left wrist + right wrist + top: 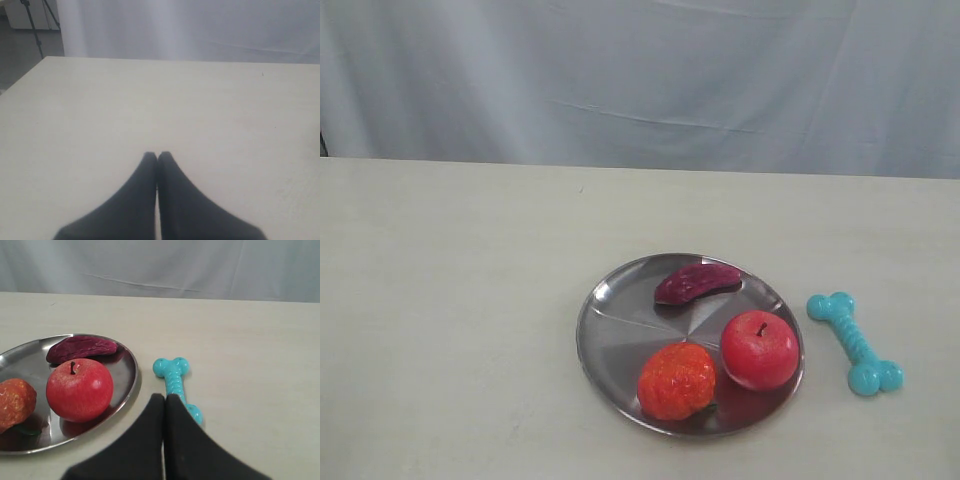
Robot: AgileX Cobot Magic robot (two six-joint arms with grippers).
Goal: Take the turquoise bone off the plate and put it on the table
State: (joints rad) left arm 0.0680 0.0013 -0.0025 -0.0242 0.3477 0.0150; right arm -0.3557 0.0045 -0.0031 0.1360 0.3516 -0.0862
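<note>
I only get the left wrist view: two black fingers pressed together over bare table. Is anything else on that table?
Observer: Yes. The exterior view shows a silver plate holding a red apple, an orange fruit and a dark purple piece.
Operator: Is the turquoise bone on it too?
Observer: No. The turquoise bone lies on the table, right of the plate and clear of its rim.
Operator: Is the other gripper holding anything?
Observer: No. The right gripper is shut on nothing, its tips well above the table.
</note>
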